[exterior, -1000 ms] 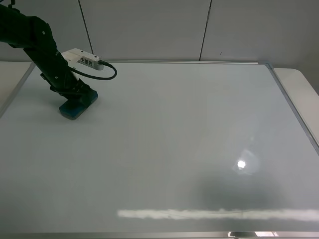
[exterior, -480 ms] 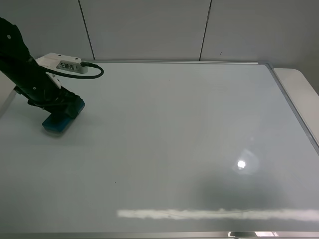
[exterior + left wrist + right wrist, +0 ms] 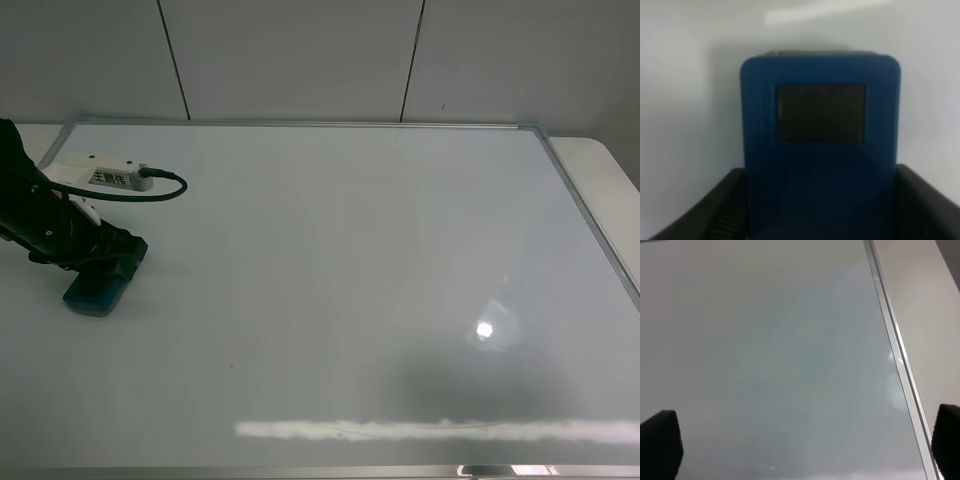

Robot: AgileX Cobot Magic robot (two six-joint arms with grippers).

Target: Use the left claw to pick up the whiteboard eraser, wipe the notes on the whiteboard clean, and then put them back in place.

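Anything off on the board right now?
Nothing stands out. The whiteboard looks clean; the left tool holds the whiteboard eraser squarely near its left edge. The pale streak along the near edge is glare.

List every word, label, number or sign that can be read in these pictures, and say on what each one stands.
Label on the white camera module of the left arm: a few dark characters, too small and blurred to read.
Whiteboard eraser: only a plain dark patch on top, with no readable text.
Whiteboard: no writing or marks that can be read.
Nothing else bears text.
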